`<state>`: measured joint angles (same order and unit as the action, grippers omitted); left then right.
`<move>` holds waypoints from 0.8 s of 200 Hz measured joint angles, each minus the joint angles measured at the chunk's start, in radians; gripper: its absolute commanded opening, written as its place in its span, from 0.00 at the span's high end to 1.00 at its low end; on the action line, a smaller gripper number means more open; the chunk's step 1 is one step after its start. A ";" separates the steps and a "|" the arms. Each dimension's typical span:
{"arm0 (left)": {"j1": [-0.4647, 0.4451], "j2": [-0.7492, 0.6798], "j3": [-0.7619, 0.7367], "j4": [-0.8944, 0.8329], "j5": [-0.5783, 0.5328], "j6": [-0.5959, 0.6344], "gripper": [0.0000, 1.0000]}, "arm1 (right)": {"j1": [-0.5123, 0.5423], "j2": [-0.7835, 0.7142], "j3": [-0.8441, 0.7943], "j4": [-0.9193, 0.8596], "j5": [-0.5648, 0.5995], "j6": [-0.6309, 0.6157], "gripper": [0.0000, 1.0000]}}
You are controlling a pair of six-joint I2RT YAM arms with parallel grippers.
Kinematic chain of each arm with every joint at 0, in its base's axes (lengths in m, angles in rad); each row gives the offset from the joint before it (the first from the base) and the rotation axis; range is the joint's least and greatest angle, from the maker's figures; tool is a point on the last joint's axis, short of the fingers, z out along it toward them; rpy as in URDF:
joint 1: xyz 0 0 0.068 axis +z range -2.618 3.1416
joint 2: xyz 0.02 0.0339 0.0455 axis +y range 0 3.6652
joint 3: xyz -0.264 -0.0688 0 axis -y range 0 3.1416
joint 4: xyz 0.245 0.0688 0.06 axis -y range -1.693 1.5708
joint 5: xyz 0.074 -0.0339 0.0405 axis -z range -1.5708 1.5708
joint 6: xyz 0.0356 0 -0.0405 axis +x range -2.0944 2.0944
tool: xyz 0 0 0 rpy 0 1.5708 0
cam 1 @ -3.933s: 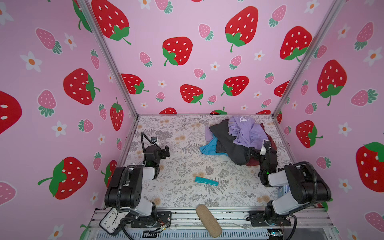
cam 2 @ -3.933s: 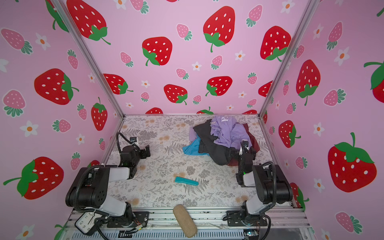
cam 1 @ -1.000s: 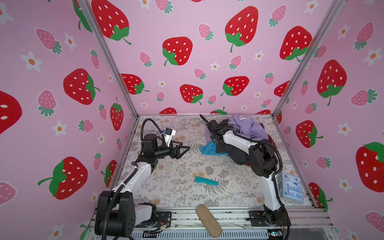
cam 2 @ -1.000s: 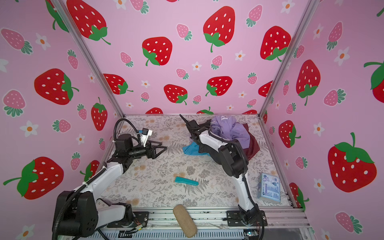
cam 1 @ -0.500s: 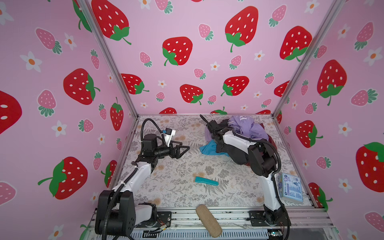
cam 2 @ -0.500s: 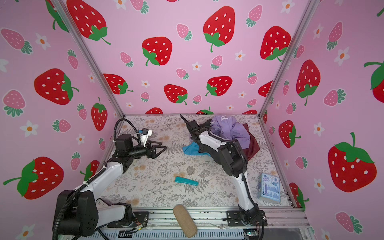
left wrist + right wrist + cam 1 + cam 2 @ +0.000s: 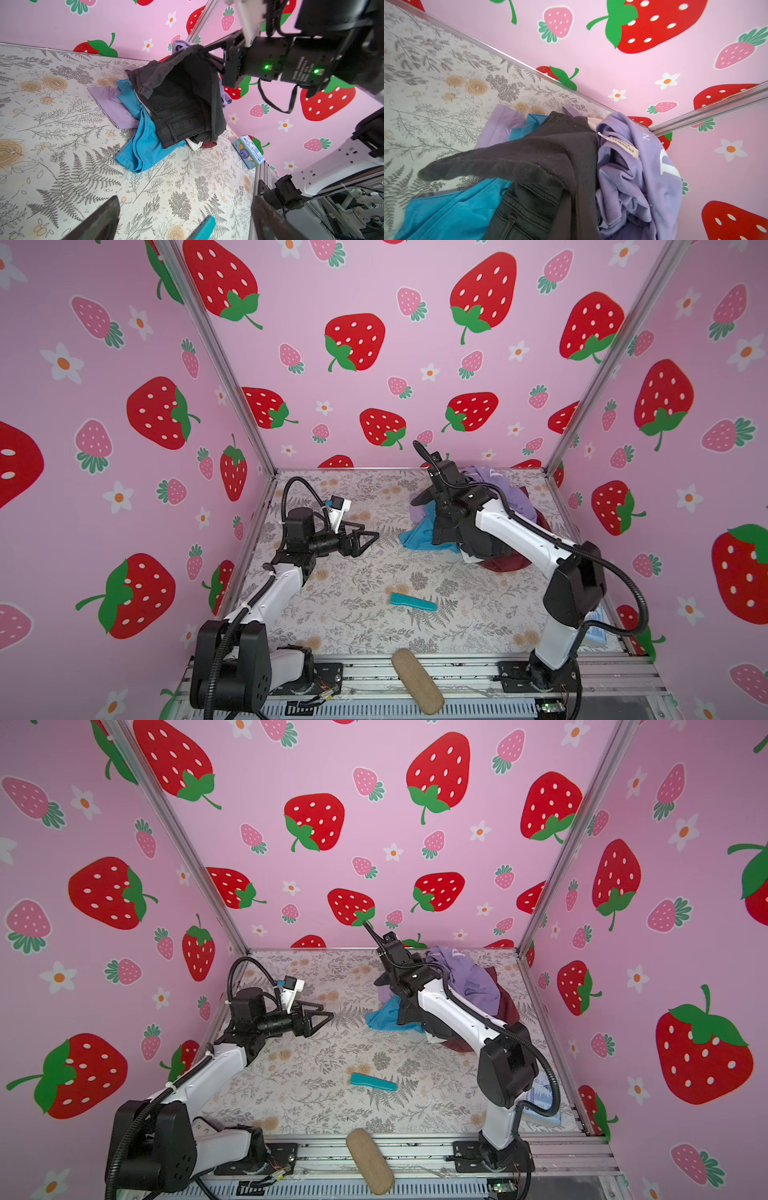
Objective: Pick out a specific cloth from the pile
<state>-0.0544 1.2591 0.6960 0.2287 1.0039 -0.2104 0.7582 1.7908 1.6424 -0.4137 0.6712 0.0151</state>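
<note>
Right gripper (image 7: 204, 50) has closed on trousers (image 7: 180, 99) (jaws buried)

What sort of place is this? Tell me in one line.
Probably a robot test cell, not a home: strawberry-print walls, left arm and right arm bolted to a metal rail, garment pile on a floral tabletop.

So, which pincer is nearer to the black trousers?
Right. The right pincer is shut on a raised fold of the trousers; the left pincer is open above the table, well apart from them.

Robot test booth: strawberry-print walls (image 7: 374, 302), aluminium frame (image 7: 224, 364).
</note>
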 measured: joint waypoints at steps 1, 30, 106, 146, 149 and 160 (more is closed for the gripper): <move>0.000 0.000 0.000 0.000 0.000 0.000 0.01 | 0.000 -0.001 0.000 0.000 0.000 0.000 1.00; 0.000 -0.009 0.000 0.003 -0.001 -0.004 0.01 | 0.004 -0.055 0.000 0.007 -0.022 -0.014 1.00; 0.000 -0.040 -0.002 0.015 -0.002 -0.012 0.01 | 0.037 -0.235 0.014 0.089 -0.135 -0.045 1.00; 0.000 -0.057 -0.007 0.019 -0.002 -0.016 0.01 | 0.080 -0.246 0.076 0.130 -0.187 -0.079 1.00; 0.000 -0.058 -0.008 0.019 -0.002 -0.016 0.01 | 0.083 -0.246 0.078 0.134 -0.188 -0.081 1.00; 0.000 -0.061 -0.011 0.021 -0.002 -0.018 0.01 | 0.099 -0.255 0.087 0.146 -0.199 -0.095 1.00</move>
<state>-0.0544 1.1984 0.6849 0.2493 1.0019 -0.2287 0.8574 1.5360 1.7290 -0.2672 0.4725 -0.0799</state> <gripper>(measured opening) 0.993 0.052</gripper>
